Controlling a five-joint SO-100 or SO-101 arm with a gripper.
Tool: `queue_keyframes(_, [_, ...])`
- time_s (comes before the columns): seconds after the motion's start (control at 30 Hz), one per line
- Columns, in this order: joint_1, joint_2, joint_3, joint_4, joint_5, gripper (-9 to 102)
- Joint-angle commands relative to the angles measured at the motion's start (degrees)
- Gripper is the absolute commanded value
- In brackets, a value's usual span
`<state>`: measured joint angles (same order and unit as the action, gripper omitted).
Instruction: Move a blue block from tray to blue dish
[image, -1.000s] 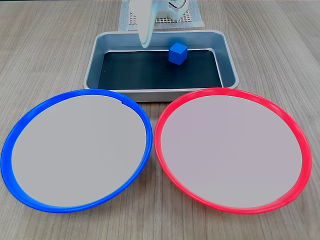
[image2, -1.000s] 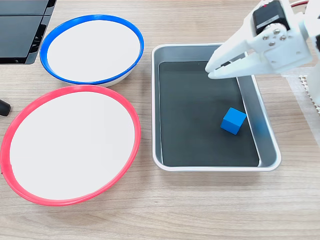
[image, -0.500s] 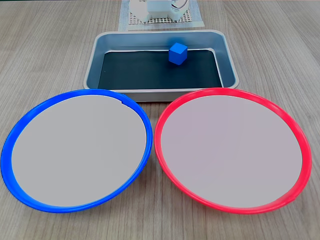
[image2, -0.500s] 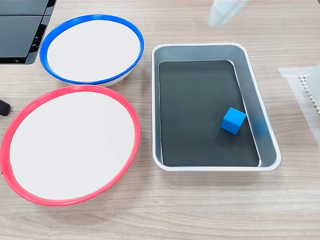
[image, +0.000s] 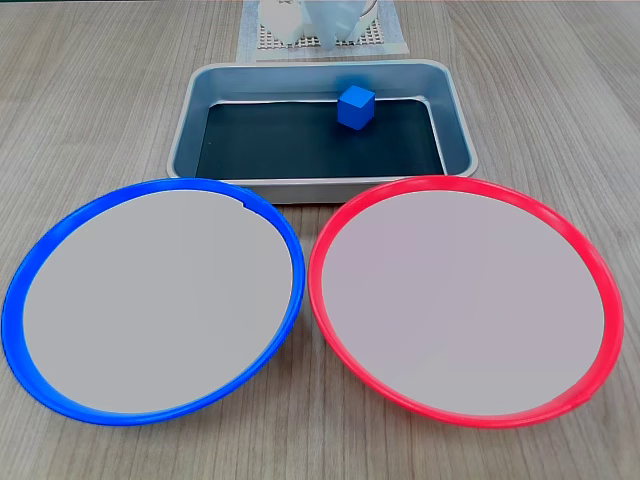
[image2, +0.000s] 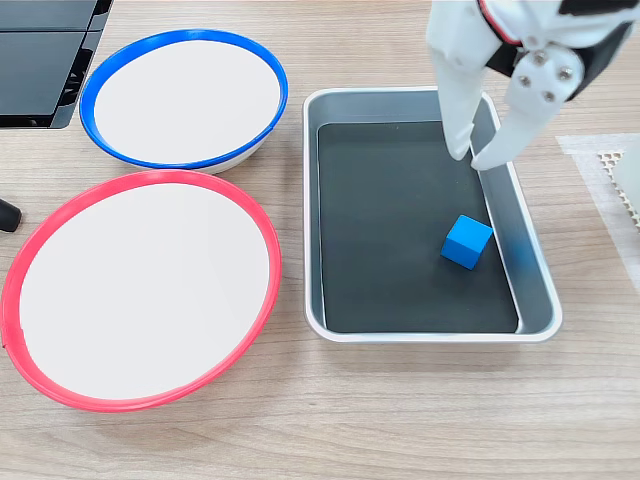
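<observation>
The blue block (image2: 467, 241) lies on the dark floor of the metal tray (image2: 311, 200), near its right wall. In the other fixed view the blue block (image: 356, 107) sits at the far wall of the tray (image: 186, 125). My white gripper (image2: 471, 161) hangs over the tray's upper right part with its tips pointing down. It is open by a small gap and holds nothing. The block is below it in the picture, apart from it. The blue dish (image2: 182, 36) stands left of the tray, bare; in the other view the blue dish (image: 60, 235) is at the front left.
A red-rimmed dish (image2: 140, 180) sits beside the blue one and appears at the front right as the red-rimmed dish (image: 590, 260). A perforated white mat (image2: 618, 170) holds the arm's base (image: 320, 15). A dark flat object (image2: 40, 50) fills the top left corner.
The gripper rose out of the tray towards the picture's top, then came back down over the tray's upper right part, now with its fingers spread. The block has not moved.
</observation>
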<state>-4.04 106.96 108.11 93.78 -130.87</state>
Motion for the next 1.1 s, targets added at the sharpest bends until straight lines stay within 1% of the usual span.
queue_keyframes(0.0, [-0.4,-0.3,1.1,-1.4,-4.0,10])
queue_keyframes(0.13, [-1.1,-0.3,5.1,-4.7,-7.0,16])
queue_keyframes(0.27, [-1.2,-0.8,10.2,-12.8,-7.5,20])
queue_keyframes(0.33, [-1.2,-1.6,13.2,-18.1,-7.3,21])
queue_keyframes(0.47, [-2.2,-3.4,15.0,-21.1,-5.9,20])
queue_keyframes(0.7, [-3.0,-3.9,18.5,-24.4,-4.7,16])
queue_keyframes(1.0, [-3.4,-4.2,18.7,-25.5,-3.7,1])
queue_keyframes(1.07, [-4.0,-4.0,17.8,-25.3,-2.4,0])
